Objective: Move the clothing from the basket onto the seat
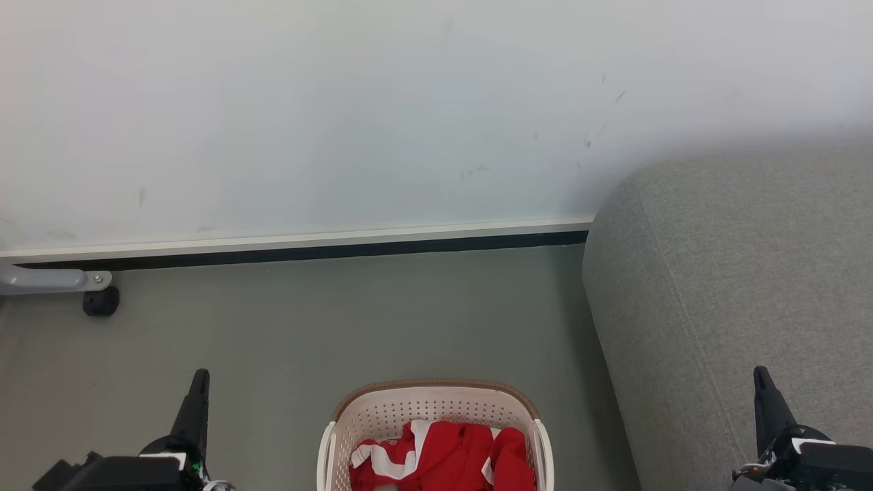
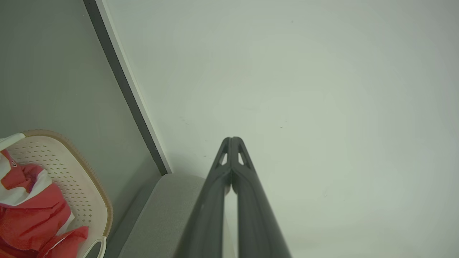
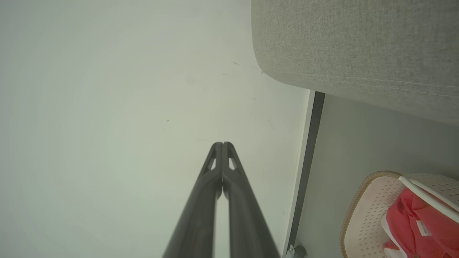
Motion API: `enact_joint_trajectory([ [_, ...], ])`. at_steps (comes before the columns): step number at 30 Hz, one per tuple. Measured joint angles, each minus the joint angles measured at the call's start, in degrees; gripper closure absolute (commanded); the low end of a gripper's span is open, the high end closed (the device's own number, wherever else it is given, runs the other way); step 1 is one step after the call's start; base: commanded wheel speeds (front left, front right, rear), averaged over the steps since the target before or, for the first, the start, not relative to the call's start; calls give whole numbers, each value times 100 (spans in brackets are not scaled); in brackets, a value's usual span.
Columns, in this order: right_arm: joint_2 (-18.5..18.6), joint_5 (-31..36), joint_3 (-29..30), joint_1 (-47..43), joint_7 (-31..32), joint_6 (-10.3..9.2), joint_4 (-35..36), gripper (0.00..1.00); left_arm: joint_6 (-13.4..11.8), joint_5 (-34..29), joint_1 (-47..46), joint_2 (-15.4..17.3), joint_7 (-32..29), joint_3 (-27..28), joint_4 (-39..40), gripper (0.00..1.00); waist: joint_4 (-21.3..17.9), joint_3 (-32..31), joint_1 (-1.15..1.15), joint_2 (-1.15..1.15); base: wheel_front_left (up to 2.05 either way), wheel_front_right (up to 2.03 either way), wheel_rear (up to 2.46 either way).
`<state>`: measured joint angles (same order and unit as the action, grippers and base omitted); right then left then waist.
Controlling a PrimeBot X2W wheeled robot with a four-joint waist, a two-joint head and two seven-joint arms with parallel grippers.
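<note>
Red clothing [image 1: 447, 458] with white trim lies bunched inside the cream basket [image 1: 382, 412], which stands on the floor at the bottom centre of the head view. The grey seat [image 1: 736, 286] fills the right side, just right of the basket. My left gripper [image 1: 199, 377] points up at the lower left, shut and empty, well left of the basket. Over the seat's front at the lower right, my right gripper [image 1: 760, 374] is also shut and empty. The left wrist view shows the clothing [image 2: 28, 211], basket [image 2: 86, 186], seat [image 2: 161, 215] and shut fingertips [image 2: 232, 140]. The right wrist view shows clothing [image 3: 416, 222], basket [image 3: 365, 215], seat [image 3: 358, 46] and shut fingertips [image 3: 222, 145].
A white wall [image 1: 341, 116] with a dark skirting strip [image 1: 307, 252] runs behind the basket. A grey metal leg with a black caster [image 1: 100, 301] stands at the far left on the grey floor [image 1: 341, 320], which is bare between the basket and the wall.
</note>
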<state>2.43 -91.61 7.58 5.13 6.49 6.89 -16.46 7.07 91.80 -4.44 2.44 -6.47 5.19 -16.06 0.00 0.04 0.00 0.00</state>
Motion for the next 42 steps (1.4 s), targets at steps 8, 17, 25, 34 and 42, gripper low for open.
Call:
enact_joint_trajectory([
  [8, 0, 0, 0, 0, 0, 0, 0, 100, 0, 0, 0, 0, 0, 0, 1, 100, 0, 0, 0, 0, 0, 0, 0],
  [17, -36, 1, -15, -81, -1, -10, -141, 0, -3, -1, 94, -29, 1, -12, -133, 0, 0, 0, 0, 0, 0, 0, 0],
  [25, -108, 1, -148, -295, -94, -26, -333, 0, -9, -4, 317, -76, 86, -107, -311, 0, 1, 1, 0, 0, 0, 0, 0],
  [34, -107, 99, -282, -293, -263, -27, -279, 0, -9, -192, 316, -76, 271, -237, -249, 0, 4, 0, 0, 0, 0, 0, 0],
  [42, -105, 469, -374, -271, -408, -144, -197, 0, -102, -597, 302, -74, 408, -265, -142, 0, 5, -4, 0, 0, 0, 0, 0],
])
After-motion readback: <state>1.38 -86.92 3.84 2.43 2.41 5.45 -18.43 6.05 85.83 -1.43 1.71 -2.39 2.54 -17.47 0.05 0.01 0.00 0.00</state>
